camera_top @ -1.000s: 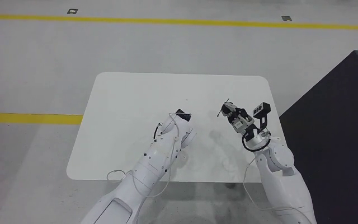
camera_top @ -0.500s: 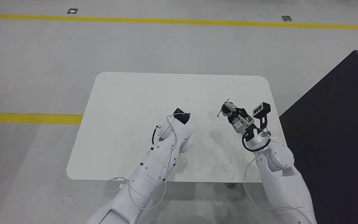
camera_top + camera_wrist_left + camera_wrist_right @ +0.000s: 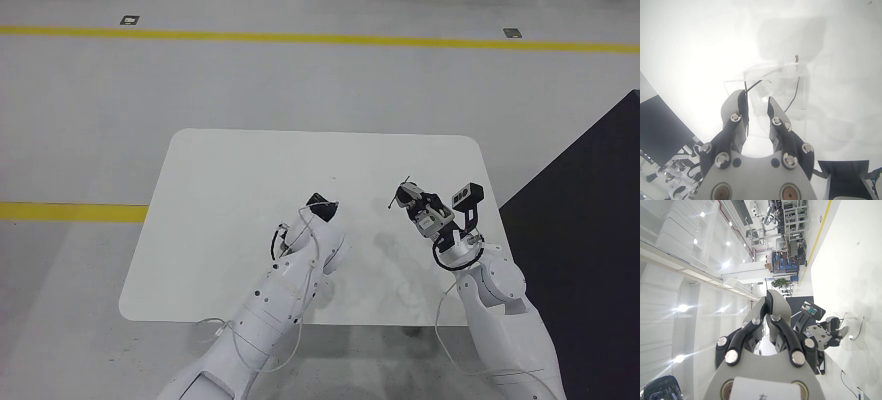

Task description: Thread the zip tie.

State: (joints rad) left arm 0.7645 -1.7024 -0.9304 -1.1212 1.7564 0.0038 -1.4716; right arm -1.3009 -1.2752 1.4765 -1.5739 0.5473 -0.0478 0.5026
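My left gripper (image 3: 756, 96) stands open just above a clear acrylic stand (image 3: 802, 94) on the white table (image 3: 230, 200). Thin black zip tie strands (image 3: 796, 91) run through and around the stand. One strand (image 3: 746, 91) lies along the inner pad of one left finger, with the jaws apart. In the top view the left gripper (image 3: 320, 204) is at the table's middle. My right gripper (image 3: 405, 195) is held above the table to its right, shut on a black zip tie (image 3: 766, 285) whose tip sticks out past the fingertips (image 3: 770, 296). The right wrist view also shows the left gripper (image 3: 841, 330) over the stand (image 3: 849, 315).
A dark panel (image 3: 590, 220) stands beside the table's right edge. A yellow line (image 3: 300, 38) crosses the floor beyond the table. The far and left parts of the table offer free room.
The left arm has shifted a little to the left, its gripper staying over the stand. The right arm and its zip tie have not moved.
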